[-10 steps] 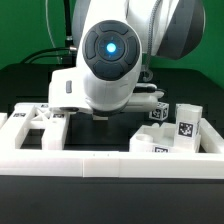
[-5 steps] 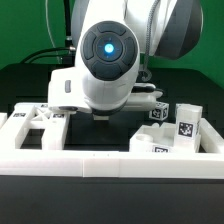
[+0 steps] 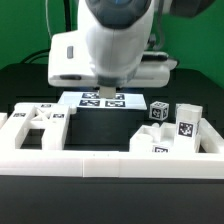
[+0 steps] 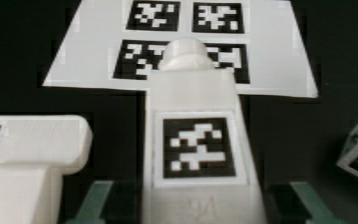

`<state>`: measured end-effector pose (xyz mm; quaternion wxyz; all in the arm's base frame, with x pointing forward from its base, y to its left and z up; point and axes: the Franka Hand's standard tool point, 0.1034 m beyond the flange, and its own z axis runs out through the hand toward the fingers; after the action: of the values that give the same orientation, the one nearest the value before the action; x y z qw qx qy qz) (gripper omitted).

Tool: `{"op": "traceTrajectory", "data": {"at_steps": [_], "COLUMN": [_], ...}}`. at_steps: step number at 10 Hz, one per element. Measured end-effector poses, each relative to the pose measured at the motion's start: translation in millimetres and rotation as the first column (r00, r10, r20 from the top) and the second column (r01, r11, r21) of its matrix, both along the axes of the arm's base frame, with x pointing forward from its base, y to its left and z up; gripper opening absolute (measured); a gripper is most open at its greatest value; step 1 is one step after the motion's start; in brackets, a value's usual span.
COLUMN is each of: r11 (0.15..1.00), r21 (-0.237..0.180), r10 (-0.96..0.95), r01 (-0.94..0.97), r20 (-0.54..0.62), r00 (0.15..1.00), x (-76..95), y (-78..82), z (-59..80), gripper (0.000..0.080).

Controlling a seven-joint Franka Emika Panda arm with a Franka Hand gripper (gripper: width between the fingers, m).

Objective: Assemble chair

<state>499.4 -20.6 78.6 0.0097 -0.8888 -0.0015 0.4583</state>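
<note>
Jaws clamped on a white chair post [image 4: 194,130] w/ a tag on its face; in the wrist view the post's far tip overlaps the marker board [image 4: 87,45]. Other chair parts lie on the counter [image 3: 25,85] inside the border wall [image 3: 90,160]: left group [image 3: 35,120] & right group [image 3: 182,125], per ext. view.

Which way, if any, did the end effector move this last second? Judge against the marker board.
Yes, upward, shut on a chair post: the marker board, earlier hidden behind the arm, now shows below the end effector.
</note>
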Motion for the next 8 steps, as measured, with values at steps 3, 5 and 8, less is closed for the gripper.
{"op": "traceTrajectory", "data": {"at_steps": [3, 5, 8], "r11": [1.000, 1.000, 0.999], "r21": [-0.002, -0.002, 0.003], "r10": [0.006, 0.001, -0.053], "r01": [-0.006, 0.000, 0.054], "r20": [0.025, 0.073, 0.242], "r00": [1.000, 0.997, 0.969], "x": [8.1, 14.9, 45.6], "y": [0.4, 0.4, 14.2], "z": [2.1, -1.9, 7.0], "gripper": [0.0287, 0.0287, 0.0287]}}
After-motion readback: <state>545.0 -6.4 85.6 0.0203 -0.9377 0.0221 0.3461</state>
